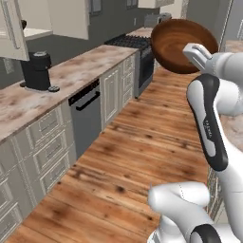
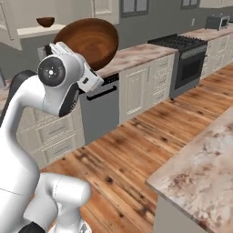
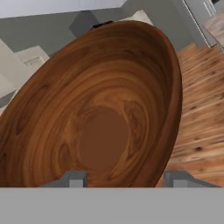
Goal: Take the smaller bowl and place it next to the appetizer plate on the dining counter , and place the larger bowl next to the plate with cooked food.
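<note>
Holding the larger bowl (image 1: 182, 43) aloft, gripper (image 3: 127, 181) apparently clamping its rim | wall counter (image 1: 71, 71) beyond | smaller bowl (image 2: 45, 21) shelved.

Open wooden floor (image 1: 142, 142) between wall counter (image 1: 71, 76) and dining counter (image 2: 200, 173); nothing blocks the aisle

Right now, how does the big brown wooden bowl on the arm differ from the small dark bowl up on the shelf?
The large brown wooden bowl is far wider than the small dark reddish-brown bowl. The large one is tipped on its side, held up in the air at the gripper; the small one sits upright on a pale shelf. The large bowl shows clear grain; the small one is too small to tell. Both are round.
</note>
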You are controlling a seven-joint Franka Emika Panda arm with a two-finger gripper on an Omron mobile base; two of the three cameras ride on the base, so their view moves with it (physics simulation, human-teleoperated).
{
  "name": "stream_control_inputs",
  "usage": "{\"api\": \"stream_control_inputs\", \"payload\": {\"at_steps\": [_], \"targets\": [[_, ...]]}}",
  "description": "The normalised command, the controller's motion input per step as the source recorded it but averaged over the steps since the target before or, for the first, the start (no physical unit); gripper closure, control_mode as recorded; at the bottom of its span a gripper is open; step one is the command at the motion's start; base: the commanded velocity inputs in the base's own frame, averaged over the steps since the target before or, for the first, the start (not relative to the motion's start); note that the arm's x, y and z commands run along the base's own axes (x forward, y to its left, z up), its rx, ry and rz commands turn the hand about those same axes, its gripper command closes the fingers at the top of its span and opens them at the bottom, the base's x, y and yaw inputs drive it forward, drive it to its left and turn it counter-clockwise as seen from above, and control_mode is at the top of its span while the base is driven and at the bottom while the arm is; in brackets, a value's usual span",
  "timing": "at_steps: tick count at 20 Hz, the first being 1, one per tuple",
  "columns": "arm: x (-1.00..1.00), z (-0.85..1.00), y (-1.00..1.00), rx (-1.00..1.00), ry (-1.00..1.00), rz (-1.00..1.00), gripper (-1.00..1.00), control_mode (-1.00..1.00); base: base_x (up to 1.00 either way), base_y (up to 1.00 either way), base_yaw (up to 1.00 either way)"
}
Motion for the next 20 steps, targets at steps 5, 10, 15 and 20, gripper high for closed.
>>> {"api": "stream_control_inputs", "payload": {"at_steps": [5, 10, 15, 20], "targets": [[0.0, 0.0, 0.0, 0.0, 0.0, 0.0, 1.0, 1.0, -0.99, 0.71, -0.15], [0.0, 0.0, 0.0, 0.0, 0.0, 0.0, 1.0, 1.0, -0.56, -0.58, -0.27], [0.0, 0.0, 0.0, 0.0, 0.0, 0.0, 1.0, 1.0, -0.26, -0.76, -0.23], [0.0, 0.0, 0.0, 0.0, 0.0, 0.0, 1.0, 1.0, -0.19, -0.89, -0.17]]}}
